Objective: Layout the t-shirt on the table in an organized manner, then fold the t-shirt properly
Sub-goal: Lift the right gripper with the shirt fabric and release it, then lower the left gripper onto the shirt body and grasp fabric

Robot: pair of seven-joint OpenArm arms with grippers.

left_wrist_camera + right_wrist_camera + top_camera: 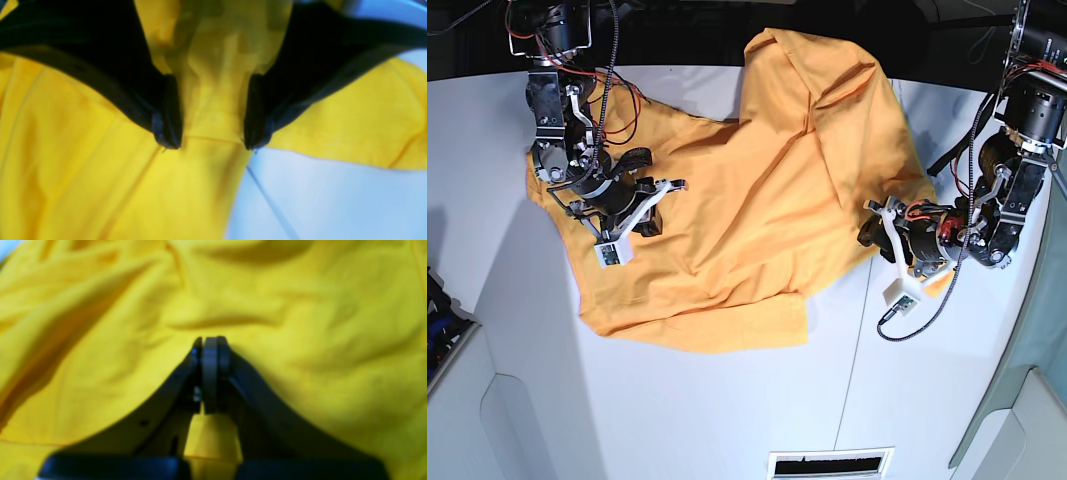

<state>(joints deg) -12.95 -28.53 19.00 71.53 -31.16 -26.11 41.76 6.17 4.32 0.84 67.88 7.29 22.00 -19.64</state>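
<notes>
The table (pixel 727 410) held the shirt (pixel 757 210) spread and rumpled (one edge off the far side); the left gripper (pixel 213 145) stood open over its edge, the right gripper (pixel 210 343) closed over the cloth

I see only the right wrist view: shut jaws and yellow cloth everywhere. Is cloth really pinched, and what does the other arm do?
Observer: The right gripper is shut, but no view shows clearly whether a fold of the t-shirt is caught.
Operator: And the left one?
Observer: The left gripper is open, its tips at the shirt's edge where the white table begins.
Operator: Is the shirt flat?
Observer: No. In the base view it lies crumpled, its far part hanging past the table's back edge.
</notes>
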